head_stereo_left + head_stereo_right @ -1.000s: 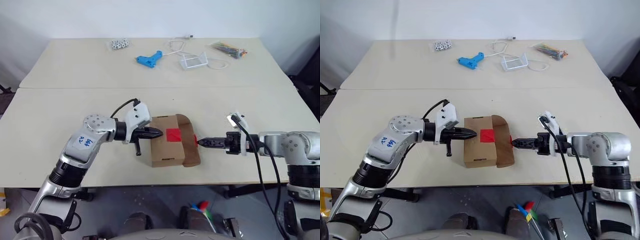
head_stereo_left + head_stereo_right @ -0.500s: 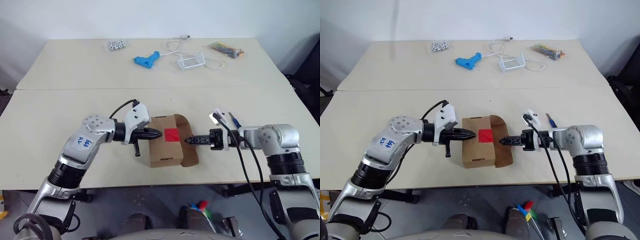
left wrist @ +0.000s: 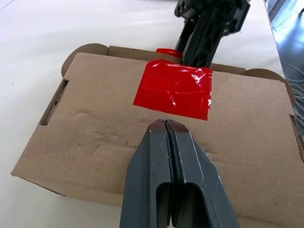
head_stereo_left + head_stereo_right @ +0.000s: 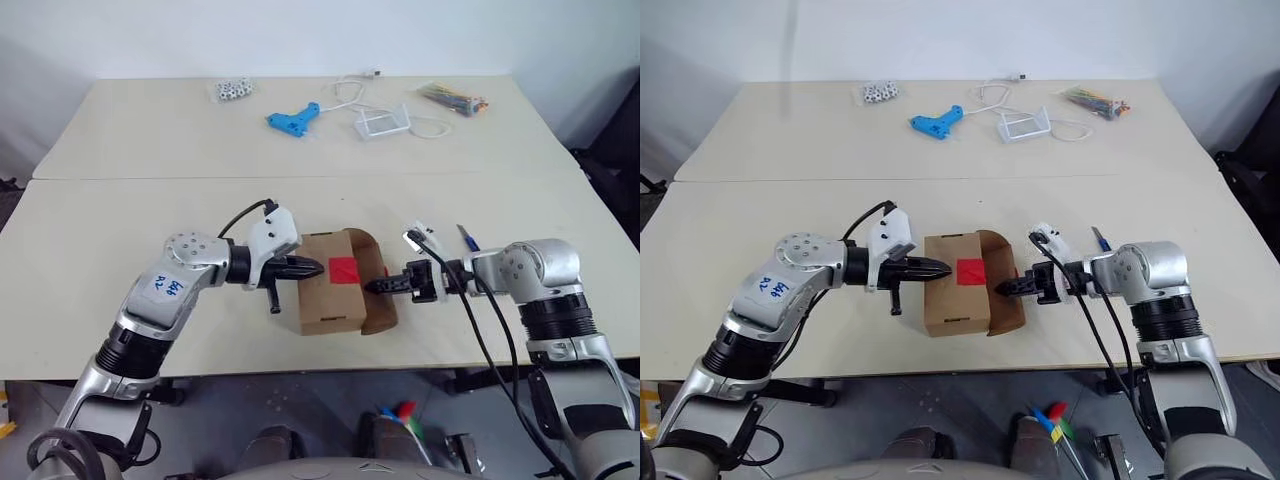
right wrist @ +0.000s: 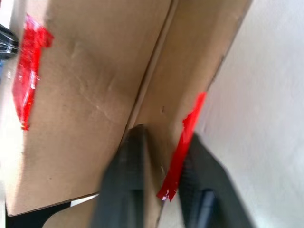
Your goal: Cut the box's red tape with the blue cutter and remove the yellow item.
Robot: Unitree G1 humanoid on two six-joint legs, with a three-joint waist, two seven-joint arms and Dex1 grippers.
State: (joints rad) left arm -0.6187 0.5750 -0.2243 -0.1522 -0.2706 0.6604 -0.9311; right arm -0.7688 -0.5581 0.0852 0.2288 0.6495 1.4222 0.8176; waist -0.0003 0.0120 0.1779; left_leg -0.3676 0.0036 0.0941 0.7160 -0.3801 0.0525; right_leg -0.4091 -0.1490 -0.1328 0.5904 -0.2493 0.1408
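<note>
On the near beige table, the small brown cardboard box sits between both grippers: left gripper pressed shut on its top beside the red tape square, right gripper closing on its opened flap

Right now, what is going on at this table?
The robot is working on the box at the near table edge. Its left gripper, shut, presses on the box top beside the red tape. Its right gripper is closing on the box's opened side flap, which bears a torn strip of tape. The blue cutter lies on the table behind the right arm.
</note>
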